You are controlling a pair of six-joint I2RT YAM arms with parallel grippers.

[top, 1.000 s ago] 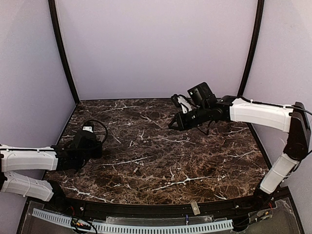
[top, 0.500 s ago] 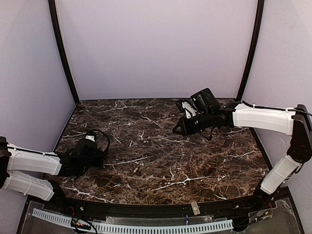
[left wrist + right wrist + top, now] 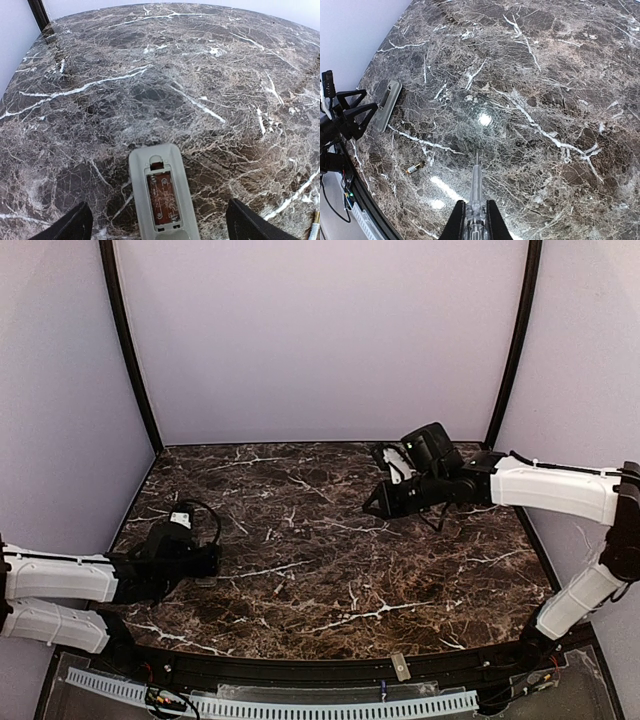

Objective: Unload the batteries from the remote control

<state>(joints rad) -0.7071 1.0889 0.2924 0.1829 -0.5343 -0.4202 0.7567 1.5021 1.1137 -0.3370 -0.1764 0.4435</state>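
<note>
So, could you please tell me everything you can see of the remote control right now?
The remote control is a slim grey-beige plastic bar lying flat, back up, on the left part of the marble table. Its battery recess stands open, showing a reddish-brown inside; whether cells remain I cannot tell. It lies between the left gripper's spread fingers, which appear clear of it.

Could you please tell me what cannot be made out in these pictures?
- Remote control: near end cut off by the left wrist view's bottom edge.
- Small item on the table: too small in the right wrist view to identify.
- Thin tool in the right claw: handle cut off below.
</note>
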